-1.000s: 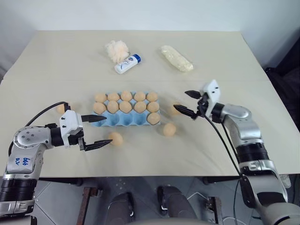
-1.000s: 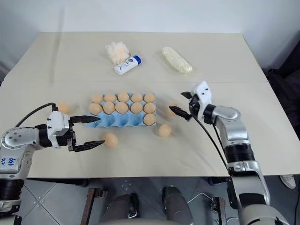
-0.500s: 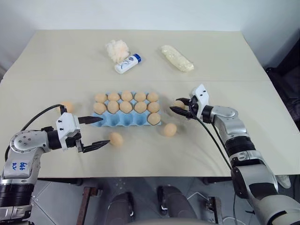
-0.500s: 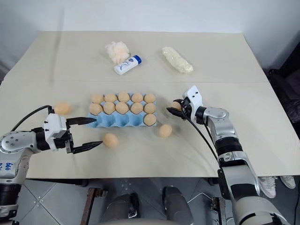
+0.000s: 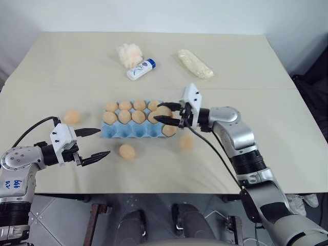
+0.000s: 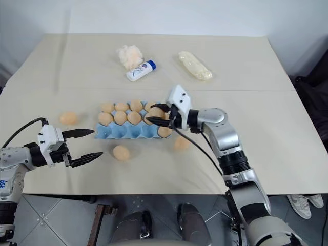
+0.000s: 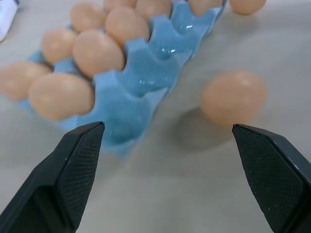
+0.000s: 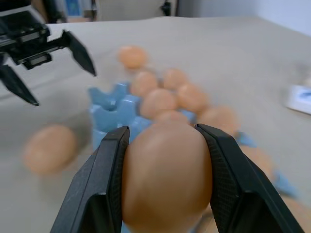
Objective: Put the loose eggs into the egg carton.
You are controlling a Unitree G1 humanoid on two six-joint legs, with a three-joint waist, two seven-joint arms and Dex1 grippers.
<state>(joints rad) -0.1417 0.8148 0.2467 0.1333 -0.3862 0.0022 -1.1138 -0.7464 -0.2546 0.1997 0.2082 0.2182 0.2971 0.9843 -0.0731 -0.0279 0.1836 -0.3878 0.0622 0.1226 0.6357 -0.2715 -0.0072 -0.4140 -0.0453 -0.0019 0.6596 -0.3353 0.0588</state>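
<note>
Right gripper [image 5: 165, 114] has carried an egg [image 5: 163, 111] over the carton [image 5: 134, 130].

The eggs [image 5: 127, 151] are tan-orange. The egg carton [image 5: 134, 131] is light blue. The worktop [image 5: 246, 77] is pale beige. Each pincer has black fingers [image 5: 100, 155]. The bottle [image 5: 140, 69] is white and blue. The puff [image 5: 128, 54] is cream.

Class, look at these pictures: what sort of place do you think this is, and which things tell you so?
Probably a robot test room, not a kitchen: a plain beige table against bare walls, with a blue egg carton, loose eggs and a small bottle laid out as practice props.
</note>
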